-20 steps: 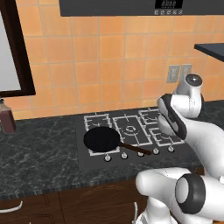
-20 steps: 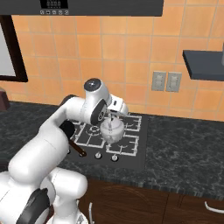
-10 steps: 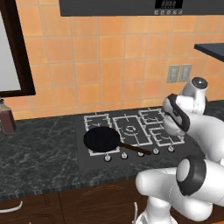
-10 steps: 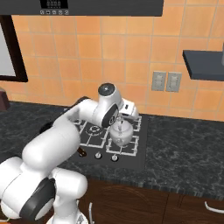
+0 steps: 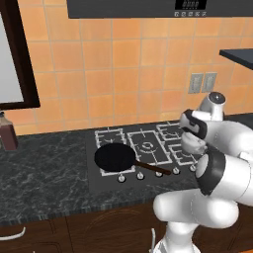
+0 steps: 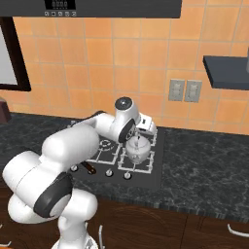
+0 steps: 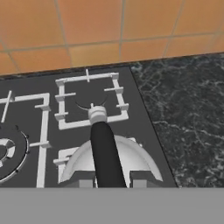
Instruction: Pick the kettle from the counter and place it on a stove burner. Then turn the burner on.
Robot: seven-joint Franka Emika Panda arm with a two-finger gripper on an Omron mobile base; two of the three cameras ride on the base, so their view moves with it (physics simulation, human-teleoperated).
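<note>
The gripper (image 6: 137, 137) is clamped on the dark arched handle of the kettle (image 6: 137, 150), which sits at the stove burner (image 6: 142, 161) on the cooktop's front-right corner; can't tell if it's touching the grate. A black frying pan (image 5: 115, 157) sits front-left, and the dark marbled bench (image 6: 204, 165) runs either side.

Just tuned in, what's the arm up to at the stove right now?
The gripper is shut on the dark handle of the kettle, holding it over the front-right stove burner of the black cooktop. From these views I cannot tell whether the kettle is resting on the grate or just above it. A black frying pan sits on the front-left burner. The burner knobs along the front edge are untouched, so switching on comes next.
</note>
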